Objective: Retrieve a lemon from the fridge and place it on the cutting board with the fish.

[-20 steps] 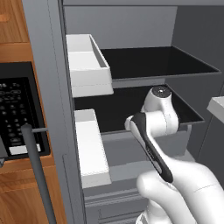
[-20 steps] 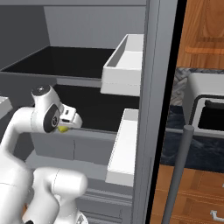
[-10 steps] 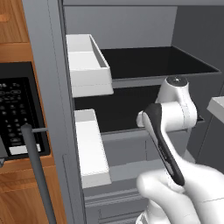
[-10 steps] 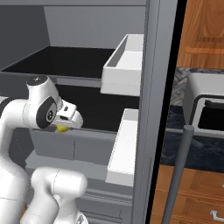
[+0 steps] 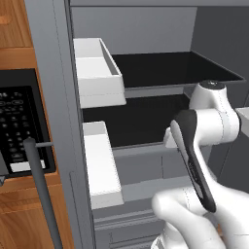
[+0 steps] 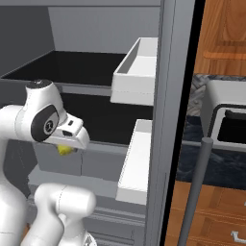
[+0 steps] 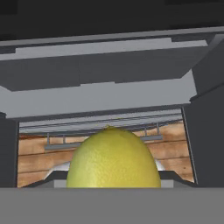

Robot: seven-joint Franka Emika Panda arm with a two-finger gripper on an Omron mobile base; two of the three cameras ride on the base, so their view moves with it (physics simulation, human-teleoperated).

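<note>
Yellow lemon [image 7: 113, 158] clamped in the hand [image 6: 67, 150], now drawn farther back from the fridge [image 5: 155, 73] shelves

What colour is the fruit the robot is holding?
Yellow with a green tinge. The lemon shows best in the hand view.

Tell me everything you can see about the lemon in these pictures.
The lemon is a yellow-green oval with a finely dimpled skin and a small pointed tip. In the hand view it sits close to the camera, between the fingers, held in front of the open fridge. In the right base view a bit of it shows under the gripper.
</note>
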